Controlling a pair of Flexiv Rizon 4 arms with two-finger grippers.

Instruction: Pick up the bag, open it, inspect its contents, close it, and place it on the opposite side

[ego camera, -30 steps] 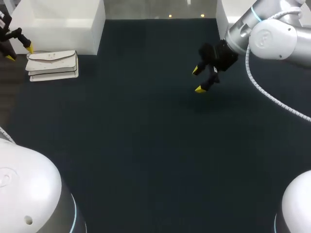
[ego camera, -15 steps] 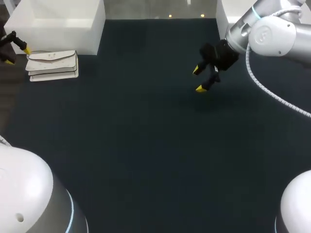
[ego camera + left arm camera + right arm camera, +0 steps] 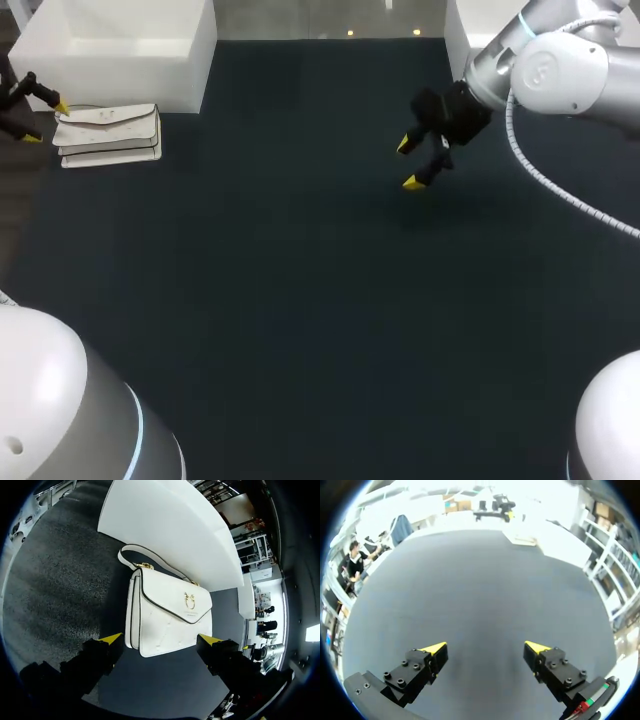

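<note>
1. Bag. The bag (image 3: 108,135) is at the far left corner of the tabletop (image 3: 300,300), just in front of a white block (image 3: 120,50). It is white with dark edging on the flap. In the left wrist view the bag (image 3: 167,615) shows its flap shut, a gold clasp (image 3: 189,600) on the flap, and a strap (image 3: 150,557) looping from its far end toward the block (image 3: 165,525). I cannot tell whether the bag stands or leans.

2. Left arm. The left gripper (image 3: 47,121) is at the left edge of the tabletop, at the bag's left end. Its fingers are spread wide. In its wrist view the left gripper (image 3: 160,640) has one yellow tip on each side of the bag's near end, and both tips appear to stand clear of the bag. It holds nothing.

3. Right arm. The right arm (image 3: 550,75) comes in from the far right corner. The right gripper (image 3: 407,164) hangs over the far half of the tabletop, right of the middle and well apart from the bag. Its fingers are also spread wide. In its wrist view the right gripper (image 3: 485,647) has only bare dark tabletop (image 3: 480,590) between and ahead of its tips.

4. Other items. A second white block (image 3: 480,20) is at the far right corner, behind the right arm.
</note>
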